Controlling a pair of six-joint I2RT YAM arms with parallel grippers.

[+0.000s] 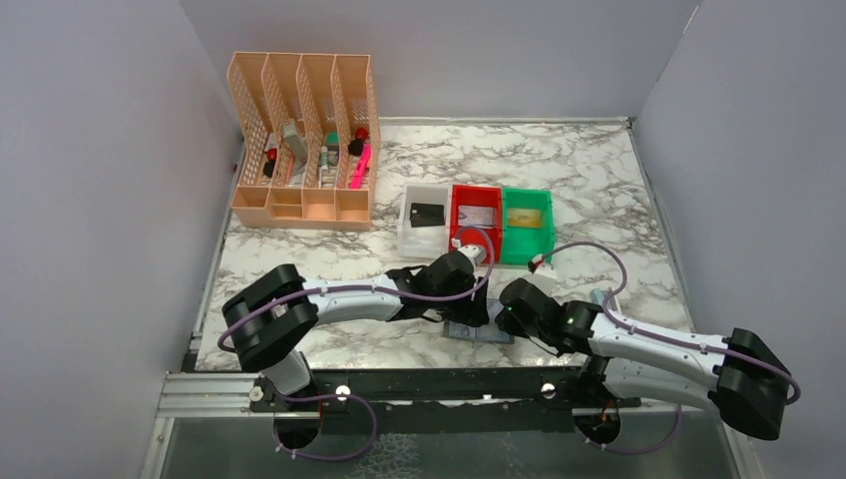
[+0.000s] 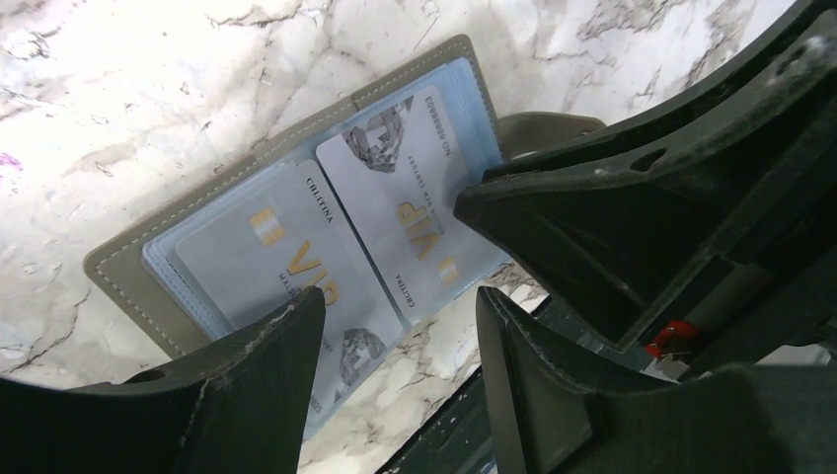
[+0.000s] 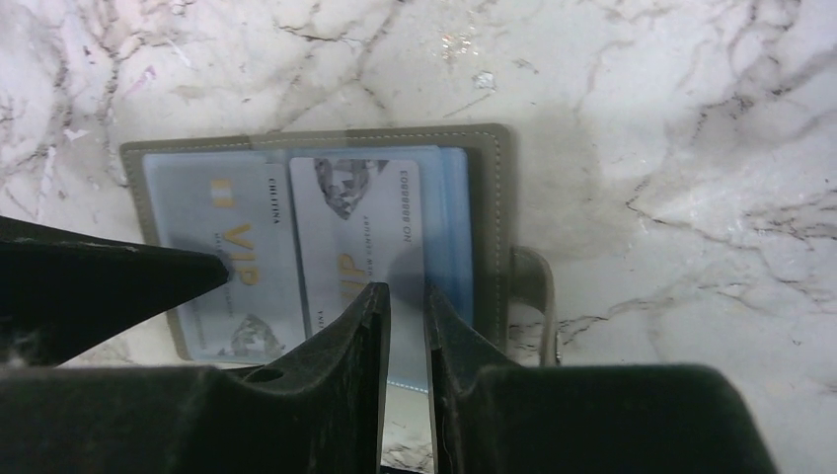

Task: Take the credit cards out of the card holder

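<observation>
While open, holder (image 3: 491,227) near table (image 1: 344,344) edge

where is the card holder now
In the top view the card holder lies open near the front edge of the table, about midway across, on the near side of the red bin.

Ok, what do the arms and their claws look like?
The left arm and right arm have pale grey shells, black joints and a looping purple cable each. The left claw and right claw are matte black, with two tapering wedge fingers.

Peach organiser (image 1: 302,150) beside white bin (image 1: 419,242), red bin (image 1: 476,189), green bin (image 1: 526,249).
</observation>
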